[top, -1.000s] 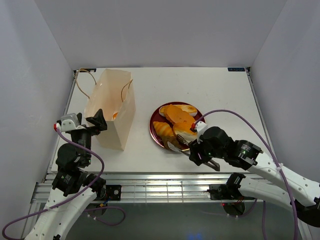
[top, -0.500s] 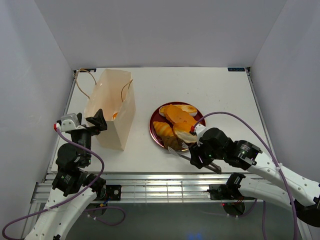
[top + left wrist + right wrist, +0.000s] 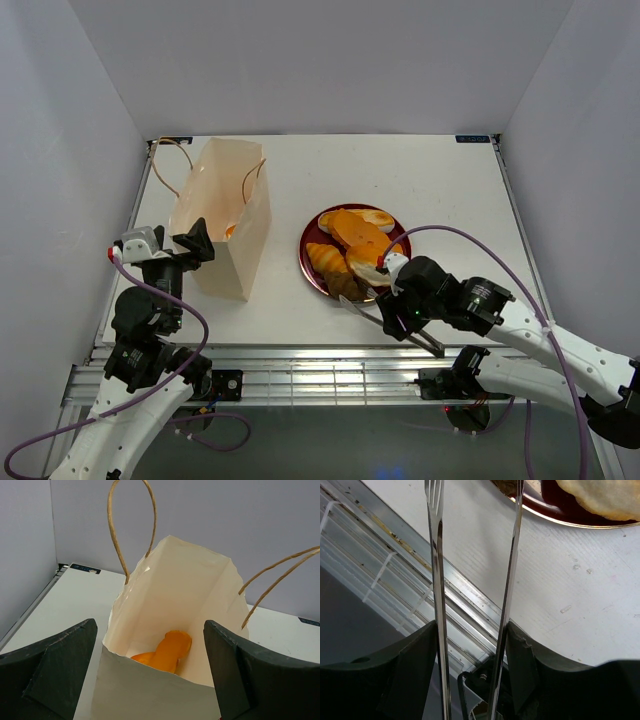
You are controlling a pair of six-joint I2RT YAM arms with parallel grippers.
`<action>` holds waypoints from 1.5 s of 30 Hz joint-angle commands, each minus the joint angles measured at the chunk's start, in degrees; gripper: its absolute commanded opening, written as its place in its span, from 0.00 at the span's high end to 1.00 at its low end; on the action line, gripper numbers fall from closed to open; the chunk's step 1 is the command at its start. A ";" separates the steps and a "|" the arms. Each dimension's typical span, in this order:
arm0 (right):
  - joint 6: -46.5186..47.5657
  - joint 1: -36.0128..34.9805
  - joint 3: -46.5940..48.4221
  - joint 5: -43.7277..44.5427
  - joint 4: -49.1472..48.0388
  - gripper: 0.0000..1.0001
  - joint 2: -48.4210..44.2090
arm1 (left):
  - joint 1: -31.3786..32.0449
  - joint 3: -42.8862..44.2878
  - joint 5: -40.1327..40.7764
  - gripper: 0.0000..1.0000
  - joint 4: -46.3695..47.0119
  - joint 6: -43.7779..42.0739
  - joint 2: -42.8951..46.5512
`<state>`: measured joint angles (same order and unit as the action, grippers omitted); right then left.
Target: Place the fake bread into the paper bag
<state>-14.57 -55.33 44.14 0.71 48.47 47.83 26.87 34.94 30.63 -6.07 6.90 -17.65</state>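
The cream paper bag (image 3: 222, 215) stands open at the left, and one orange piece of fake bread (image 3: 167, 652) lies inside it. Several more pieces of fake bread (image 3: 352, 245) sit on a dark red plate (image 3: 308, 265). My left gripper (image 3: 195, 243) is open just in front of the bag's near wall (image 3: 150, 695), with nothing between its fingers. My right gripper (image 3: 400, 312) is shut on thin metal tongs (image 3: 436, 580). The tongs' empty tips (image 3: 348, 302) stand apart over the table by the plate's near rim (image 3: 555, 516).
The table's near edge and the metal rail (image 3: 395, 555) lie directly under the tongs. Two brown cord handles (image 3: 131, 525) rise from the bag's rim. White walls close in the table on three sides.
My right gripper has turned and shifted slightly toward the near edge, drawing the tongs' tips off the plate. The left arm and the bag have not moved.
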 commanded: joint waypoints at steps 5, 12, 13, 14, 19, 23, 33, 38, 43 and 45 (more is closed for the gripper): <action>0.42 -0.39 2.70 2.19 -0.12 0.41 0.59 | 0.29 0.39 -1.01 0.02 -0.61 -0.13 -0.37; 1.03 -0.39 2.36 1.14 -2.23 0.42 2.44 | 0.29 0.31 -1.10 0.02 -0.61 -0.13 -0.37; 1.03 -0.39 2.18 1.14 -2.50 0.42 2.87 | 0.29 0.39 -1.19 0.02 -0.61 -0.13 -0.37; 1.12 -0.39 2.00 1.05 -3.02 0.42 3.05 | 0.29 0.31 -1.28 0.02 -0.53 -0.13 -0.37; 1.03 -0.39 1.21 1.22 -5.40 0.46 4.02 | 0.29 0.22 -1.45 0.02 -0.53 -0.04 -0.46; 0.94 -0.39 1.65 1.49 -6.10 0.50 4.46 | 0.29 0.22 -1.63 0.02 -0.53 -0.04 -0.54; 0.68 -0.39 3.67 2.89 -6.90 0.56 4.72 | 0.29 0.22 -1.72 0.02 -0.53 0.05 -0.37; 0.42 -0.39 4.64 2.72 -7.51 0.58 3.41 | 0.29 0.31 -1.72 0.02 -0.53 0.14 -0.19; -0.20 -0.39 5.96 2.81 -7.77 0.61 1.65 | 0.29 0.39 -1.72 0.02 -0.61 0.14 -0.19; -0.46 -0.39 6.31 2.81 -7.77 0.62 0.95 | 0.29 0.31 -1.72 0.02 -0.62 0.14 -0.19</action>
<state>-14.59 -55.37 47.09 2.87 44.31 50.57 26.87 34.94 29.52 -6.07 6.92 -17.65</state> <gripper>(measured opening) 0.415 0.979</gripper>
